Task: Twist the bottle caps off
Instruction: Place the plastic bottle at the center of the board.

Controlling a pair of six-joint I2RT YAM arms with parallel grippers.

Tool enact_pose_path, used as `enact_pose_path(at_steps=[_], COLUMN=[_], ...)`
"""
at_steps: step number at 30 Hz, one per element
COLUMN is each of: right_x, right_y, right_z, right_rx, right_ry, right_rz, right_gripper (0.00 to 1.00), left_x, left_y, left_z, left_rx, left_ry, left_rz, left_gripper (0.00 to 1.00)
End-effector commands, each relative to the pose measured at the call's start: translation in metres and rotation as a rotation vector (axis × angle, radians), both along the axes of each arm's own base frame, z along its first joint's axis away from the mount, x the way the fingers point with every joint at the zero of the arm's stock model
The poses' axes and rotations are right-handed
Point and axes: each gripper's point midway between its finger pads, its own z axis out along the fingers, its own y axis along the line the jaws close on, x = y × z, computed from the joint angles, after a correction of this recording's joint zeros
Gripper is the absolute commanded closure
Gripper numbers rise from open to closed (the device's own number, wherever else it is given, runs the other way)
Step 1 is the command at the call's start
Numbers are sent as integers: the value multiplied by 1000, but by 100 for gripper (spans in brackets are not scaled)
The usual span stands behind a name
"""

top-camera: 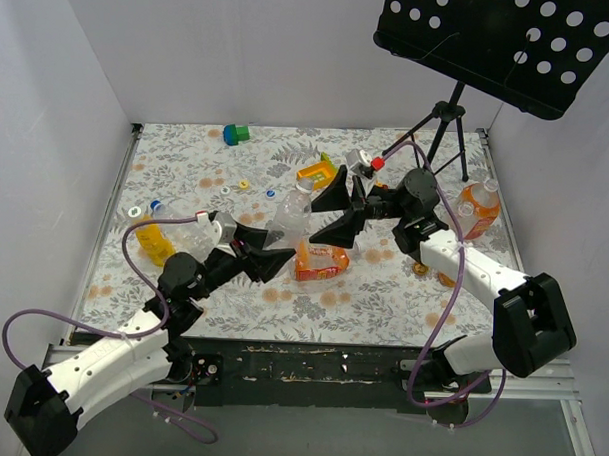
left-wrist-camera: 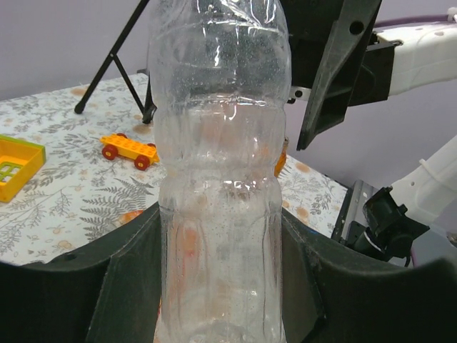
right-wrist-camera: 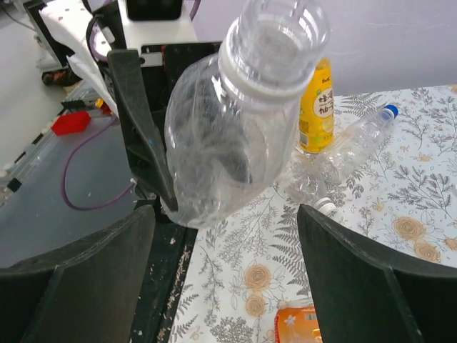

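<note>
Clear, thin-walled plastic is what the left gripper (left-wrist-camera: 221, 279) is clamped on: the clear bottle (left-wrist-camera: 221, 143) sits low between its jaws, held off the table and leaning toward the right arm. Its mouth (right-wrist-camera: 282, 32) looks bare above a white collar ring, so this cap seems to be off. The right gripper (right-wrist-camera: 228, 286) stands at that neck, jaws wide apart, touching nothing. Beyond the clear bottle a slim bottle (right-wrist-camera: 350, 146) lies flat with its blue cap (right-wrist-camera: 389, 111) on, beside a yellow bottle (right-wrist-camera: 316, 107). The risk I see is that the soft wall buckles or slips in a single low grip, so the bottle tips or drops on being lowered.
</note>
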Motion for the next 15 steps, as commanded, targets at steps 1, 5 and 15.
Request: enact_pose_path(at_steps=[1,5,15], right_x=[4,-1,-25], right_y=[0,4,30], right_z=[23,24,11], right_rx=[61,58,22], right_ry=[37,55,132], right_rz=[-55,-29,62], right_gripper=[12,12,16], left_x=[-7,-6,2], left_y=[-9,-13,-13], left_z=[10,3,4], left_rx=[-37,-25,-55], left_ry=[-31,-15,-14], left_rz=[-50,-57,-23], left_gripper=[100,100,100])
